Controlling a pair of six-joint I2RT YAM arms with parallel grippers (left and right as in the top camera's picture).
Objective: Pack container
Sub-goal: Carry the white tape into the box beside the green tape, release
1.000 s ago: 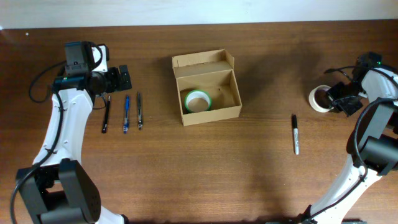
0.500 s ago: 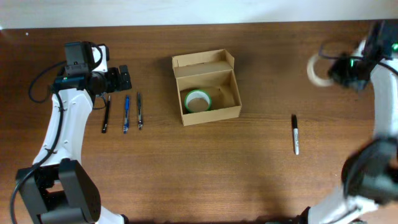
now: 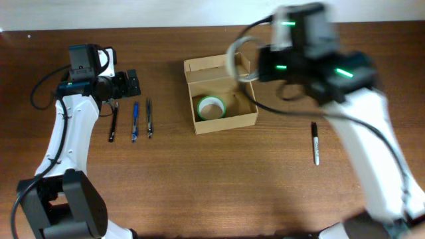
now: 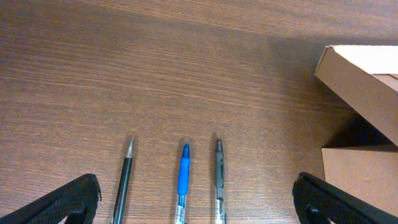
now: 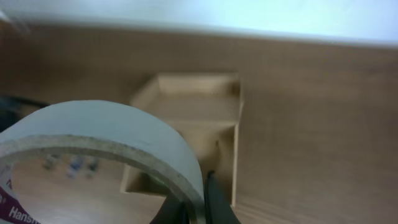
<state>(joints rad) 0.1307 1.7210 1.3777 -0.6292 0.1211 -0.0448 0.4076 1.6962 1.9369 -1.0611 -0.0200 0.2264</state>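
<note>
The container [image 3: 226,122] is an open tan cardboard box at the table's middle, flap lid folded back. A green-rimmed tape roll [image 3: 211,107] lies inside it. My right gripper [image 3: 251,66] is shut on the wall of a white tape roll [image 3: 232,58], which hangs blurred above the box's back right corner. In the right wrist view that white roll [image 5: 106,130] fills the left, pinched by the gripper [image 5: 196,208], with the container [image 5: 193,106] below. My left gripper [image 3: 133,83] is open over the pens, its fingers [image 4: 68,202] wide apart and nothing held.
Three pens lie side by side left of the box: black [image 4: 124,186], blue [image 4: 183,180] and grey [image 4: 218,171]. A black marker [image 3: 315,143] lies to the right of the box. The box's corner [image 4: 367,68] shows in the left wrist view.
My right arm has swung from the table's far right edge leftward, carrying the white tape roll up and over to the box. The left arm has not moved.
</note>
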